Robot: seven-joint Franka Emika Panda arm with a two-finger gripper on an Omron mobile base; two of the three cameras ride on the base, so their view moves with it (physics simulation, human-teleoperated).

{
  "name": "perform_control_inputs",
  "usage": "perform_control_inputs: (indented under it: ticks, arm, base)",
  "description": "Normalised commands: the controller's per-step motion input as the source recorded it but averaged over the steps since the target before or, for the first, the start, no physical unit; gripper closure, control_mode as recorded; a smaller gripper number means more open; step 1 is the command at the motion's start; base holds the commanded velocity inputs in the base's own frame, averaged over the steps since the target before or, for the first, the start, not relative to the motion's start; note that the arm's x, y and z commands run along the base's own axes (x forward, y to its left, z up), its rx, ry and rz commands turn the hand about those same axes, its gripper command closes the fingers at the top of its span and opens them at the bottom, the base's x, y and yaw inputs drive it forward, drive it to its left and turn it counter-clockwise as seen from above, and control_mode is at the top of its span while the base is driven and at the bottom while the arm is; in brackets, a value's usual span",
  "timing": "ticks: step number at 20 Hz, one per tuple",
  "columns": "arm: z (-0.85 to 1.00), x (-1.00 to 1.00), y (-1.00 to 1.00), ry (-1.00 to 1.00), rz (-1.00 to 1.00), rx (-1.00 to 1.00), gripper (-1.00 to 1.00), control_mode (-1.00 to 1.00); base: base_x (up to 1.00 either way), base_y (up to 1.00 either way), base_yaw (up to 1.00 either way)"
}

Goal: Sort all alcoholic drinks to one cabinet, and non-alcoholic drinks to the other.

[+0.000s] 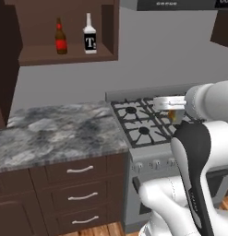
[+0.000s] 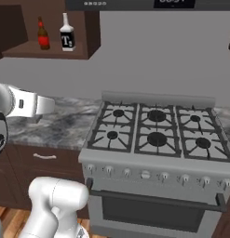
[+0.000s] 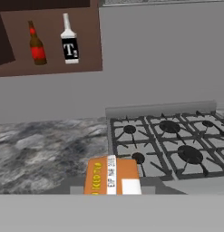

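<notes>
Now the gripper (image 3: 112, 192) is gripping the orange carton (image 3: 112, 176) over the stove's (image 2: 156, 135) left edge, likely needing carrying to the other cabinet

The white arm rose from its base, elbow folded high, forearm reaching forward at mid height. The gripper (image 1: 173, 112) sat level, pointing ahead. Its jaws were closed on an orange carton (image 3: 112, 176), held low between the fingers in the hand view.
</notes>
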Motion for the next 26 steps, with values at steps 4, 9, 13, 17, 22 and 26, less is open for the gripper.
perform_control_inputs:
  ticks: [4,9,13,17,22,26]
  arm:
    - [0.00,0.00,0.00,0.00,0.00,0.00,1.00,1.00]
    - [0.00,0.00,0.00,0.00,0.00,0.00,1.00,1.00]
    - [0.00,0.00,0.00,0.00,0.00,0.00,1.00,1.00]
    - [0.00,0.00,0.00,0.00,0.00,0.00,1.00,1.00]
    - [0.00,0.00,0.00,0.00,0.00,0.00,1.00,1.00]
    - [0.00,0.00,0.00,0.00,0.00,0.00,1.00,1.00]
  base:
    - [-0.11,-0.45,0.04]
    - [-0.10,-0.49,0.03]
    - [-0.14,-0.50,0.03]
    - [-0.14,-0.51,0.03]
    - [-0.12,-0.52,0.03]
    - [-0.12,-0.52,0.03]
